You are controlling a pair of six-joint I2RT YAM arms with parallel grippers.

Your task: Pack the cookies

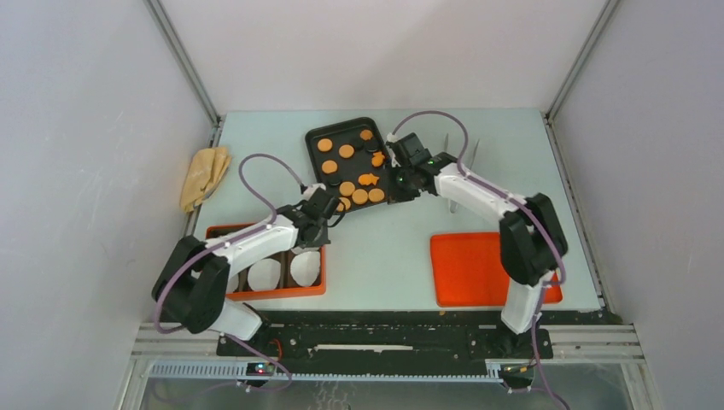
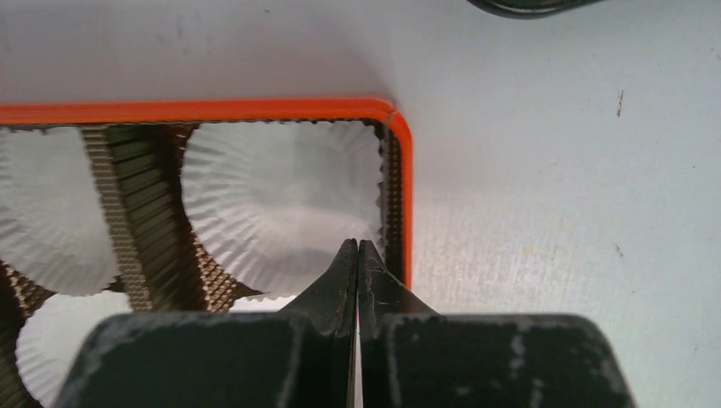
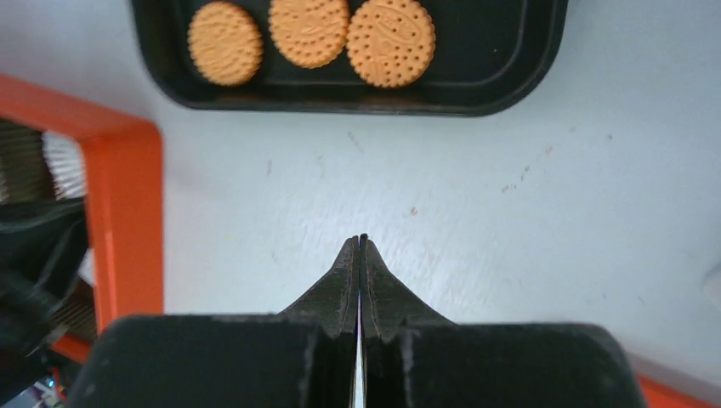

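Packing not begun, by the look of it: all cookies [image 1: 347,151] in view lie on the black tray [image 1: 341,130] at upper centre, the visible paper liners [image 2: 281,204] in the orange box [image 2: 255,110] at lower left hold nothing, and left gripper [image 2: 358,246] and right gripper [image 3: 358,242] are both pinched closed, empty.

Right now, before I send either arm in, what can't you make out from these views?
- Top view: the left arm covers much of the orange box, hiding that part's contents.
- Top view: the right arm overlaps the black tray's right edge.
- Right wrist view: the top edge cuts off the tray; only three cookies show.
- Top view: the tan thing at left is too small to identify.
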